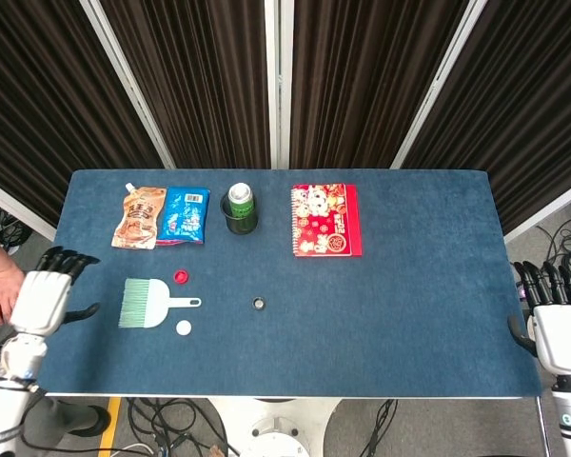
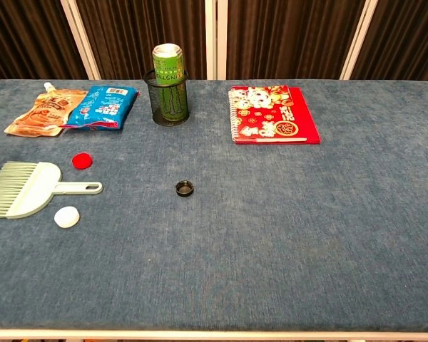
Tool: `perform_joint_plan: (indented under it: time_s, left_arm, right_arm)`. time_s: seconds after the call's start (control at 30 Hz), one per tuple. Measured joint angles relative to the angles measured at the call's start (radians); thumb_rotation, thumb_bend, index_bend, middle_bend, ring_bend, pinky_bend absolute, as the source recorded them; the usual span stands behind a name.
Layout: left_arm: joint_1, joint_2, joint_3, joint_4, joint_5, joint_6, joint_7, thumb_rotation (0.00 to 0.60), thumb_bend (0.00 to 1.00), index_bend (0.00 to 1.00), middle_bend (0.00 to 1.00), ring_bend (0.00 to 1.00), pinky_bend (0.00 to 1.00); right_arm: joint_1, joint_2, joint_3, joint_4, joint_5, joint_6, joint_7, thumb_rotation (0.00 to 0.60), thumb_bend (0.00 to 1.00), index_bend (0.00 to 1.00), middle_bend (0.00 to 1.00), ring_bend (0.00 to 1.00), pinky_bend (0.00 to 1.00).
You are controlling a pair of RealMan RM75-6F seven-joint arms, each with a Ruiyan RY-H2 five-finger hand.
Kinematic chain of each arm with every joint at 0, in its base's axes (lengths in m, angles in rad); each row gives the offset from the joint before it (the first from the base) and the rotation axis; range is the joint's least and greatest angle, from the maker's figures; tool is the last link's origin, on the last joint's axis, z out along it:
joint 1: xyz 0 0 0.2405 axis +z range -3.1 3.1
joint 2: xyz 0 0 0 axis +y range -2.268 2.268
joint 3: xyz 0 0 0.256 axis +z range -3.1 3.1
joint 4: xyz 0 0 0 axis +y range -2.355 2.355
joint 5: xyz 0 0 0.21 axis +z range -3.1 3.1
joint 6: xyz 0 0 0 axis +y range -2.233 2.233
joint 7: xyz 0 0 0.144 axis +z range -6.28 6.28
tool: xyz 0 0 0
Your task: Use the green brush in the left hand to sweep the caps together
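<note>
Left hand point(image 1: 44, 297) open, beside fan-bristled green brush point(image 1: 145, 303); round caps point(image 1: 184, 327) near.

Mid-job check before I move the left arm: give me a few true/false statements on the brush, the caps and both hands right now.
1. The left hand holds the green brush. False: the brush lies on the table, apart from the hand.
2. The red cap and white cap lie on opposite sides of the brush handle. True.
3. The black cap touches the white cap. False: it lies well apart, toward the table's middle.
4. The right hand holds nothing. True.
5. The can lies tipped over. False: it stands upright in a mesh cup.
</note>
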Motion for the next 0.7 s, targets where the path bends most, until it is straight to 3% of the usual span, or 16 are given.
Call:
perform_joint_plan:
  time_s: [0.17,0.4,0.7]
  left_arm:
    - [-0.09,-0.045,-0.023,0.009,-0.035,-0.127,0.009,0.6,0.13,0.35,0.38,0.29,0.18]
    - [-0.187,-0.159,-0.039,0.04,-0.132,-0.26,0.083,0.6,0.15,0.38,0.4,0.29,0.19]
    - [-0.233,-0.26,-0.009,0.072,-0.183,-0.302,0.215,0.6,0.15,0.38,0.42,0.29,0.19]
  right_arm:
    - [0.001,0.016,0.007,-0.01,0.002,0.008,-0.006,0.6,0.27,0.0,0.09,0.0,0.03]
    - [-0.005,0.025,0.009,-0.018,0.009,0.016,-0.006,0.6,0.27,0.0,0.09,0.0,0.02]
    - [-0.015,0.028,0.009,-0.01,0.015,0.027,0.01,0.6,0.27,0.0,0.09,0.0,0.02]
